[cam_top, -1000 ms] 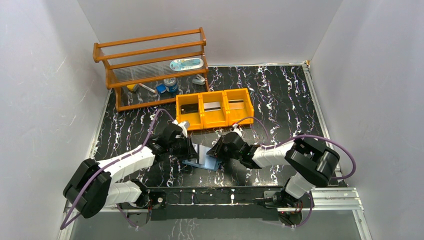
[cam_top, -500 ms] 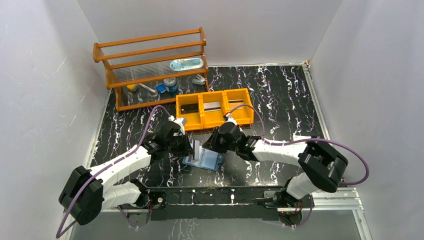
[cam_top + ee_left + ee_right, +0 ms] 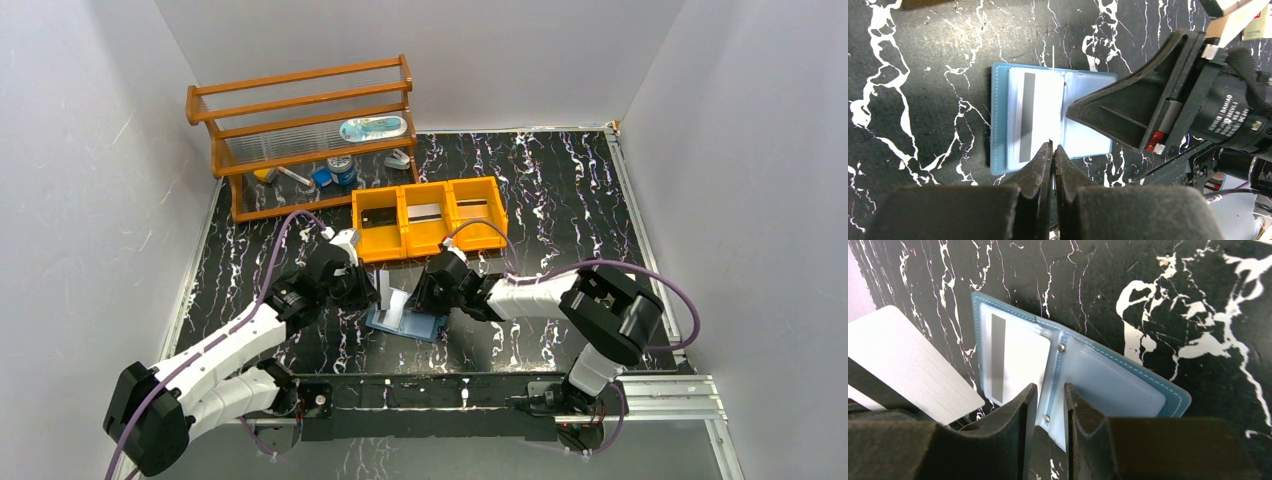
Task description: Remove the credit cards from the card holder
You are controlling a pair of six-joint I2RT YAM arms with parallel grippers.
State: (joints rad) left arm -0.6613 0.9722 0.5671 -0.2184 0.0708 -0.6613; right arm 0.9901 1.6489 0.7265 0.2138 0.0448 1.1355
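Observation:
The light blue card holder [image 3: 408, 322] lies open on the black marbled table. My left gripper [image 3: 372, 290] is shut on a silver-grey credit card [image 3: 908, 362], held upright just left of the holder; in the left wrist view the card runs edge-on between the closed fingers [image 3: 1053, 147]. A white card with a dark stripe [image 3: 1018, 360] sits in the holder's left pocket [image 3: 1035, 115]. My right gripper [image 3: 1050, 387] straddles the holder's riveted spine, fingers [image 3: 1025, 407] close on either side, with nothing pinched between them. The right pocket looks empty.
An orange three-compartment tray [image 3: 430, 238] stands just behind the holder, a card lying in each bin. A wooden rack [image 3: 300, 130] with small items is at the back left. The right gripper's body [image 3: 1148, 100] sits very near the left fingers.
The holder, held half-raised by the right gripper a second ago, now lies flatter. The right gripper slid left onto the spine. The left gripper drew back left with the silver card.

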